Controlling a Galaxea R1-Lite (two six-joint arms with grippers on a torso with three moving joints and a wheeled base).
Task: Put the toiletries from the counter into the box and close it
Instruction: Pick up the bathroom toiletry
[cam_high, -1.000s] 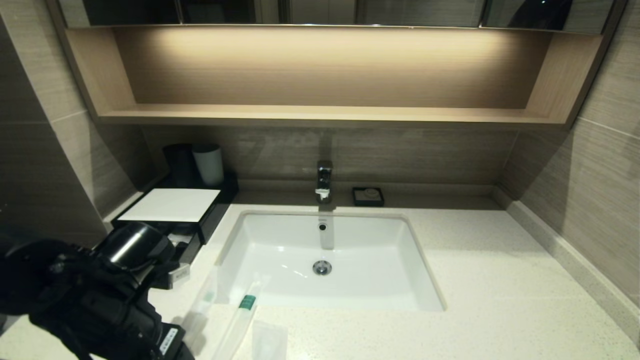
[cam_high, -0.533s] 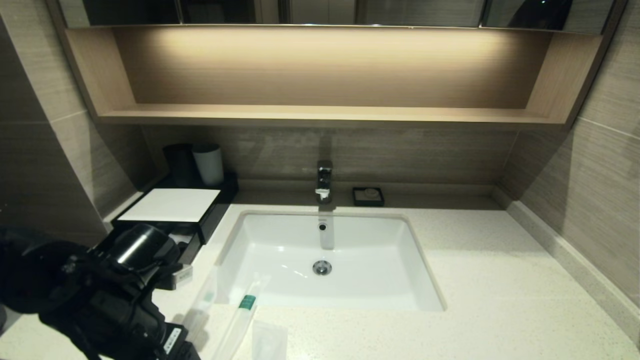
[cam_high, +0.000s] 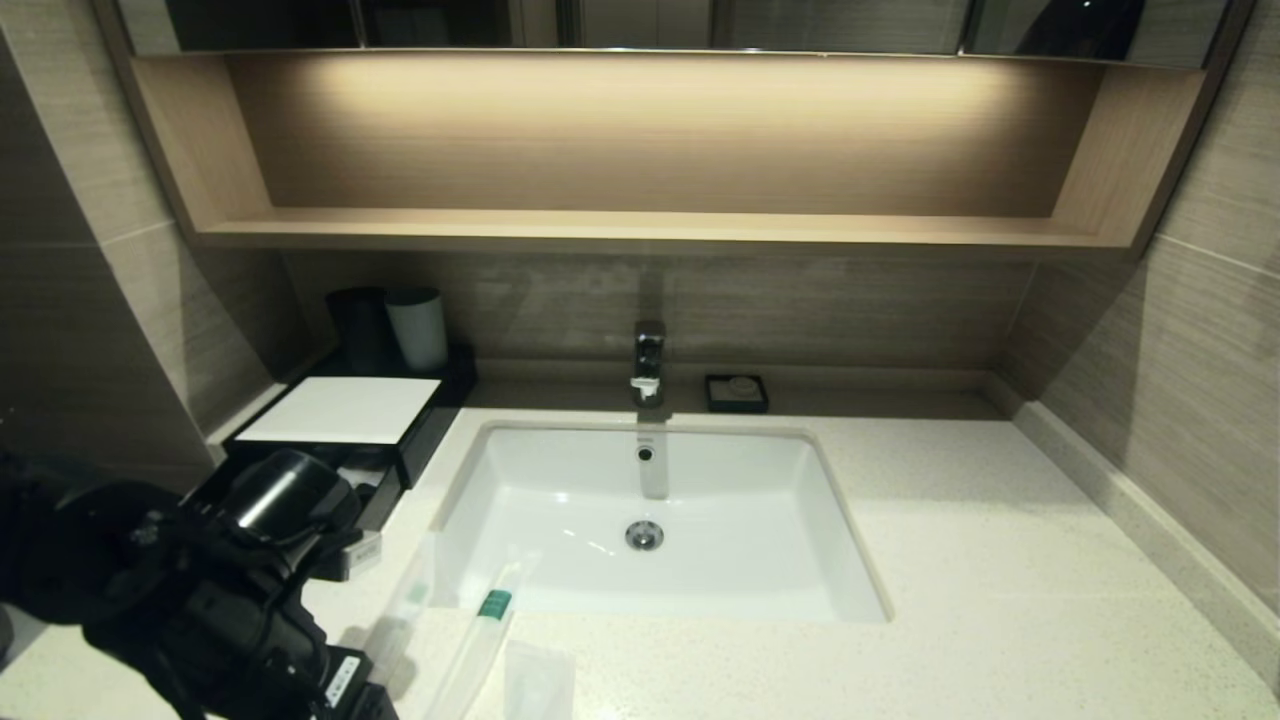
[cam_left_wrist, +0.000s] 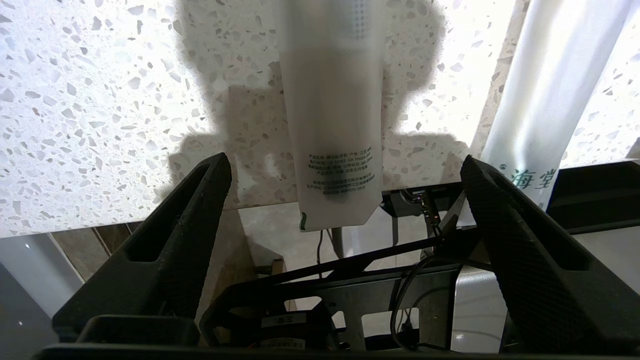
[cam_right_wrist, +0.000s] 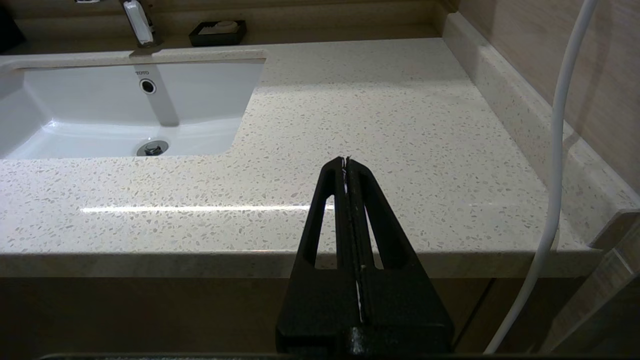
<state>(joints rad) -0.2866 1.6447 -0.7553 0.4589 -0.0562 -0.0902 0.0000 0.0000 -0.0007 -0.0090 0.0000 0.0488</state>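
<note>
The box sits at the counter's back left; its front drawer looks pulled out, partly hidden by my left arm. Two slim clear sachets lie at the front left of the basin: a plain one and a green-tipped one. A small crinkly packet lies beside them. In the left wrist view my left gripper is open, its fingers either side of the plain sachet's end, which overhangs the counter edge. The other sachet lies beside it. My right gripper is shut and empty, off the counter's front right edge.
A faucet and a small black square dish stand behind the basin. A black cup and a white cup stand behind the box. A tan shelf hangs above. A white cable runs beside the right gripper.
My left arm has shifted slightly to the right, toward the sachets. The sachets and the packet have not moved.
</note>
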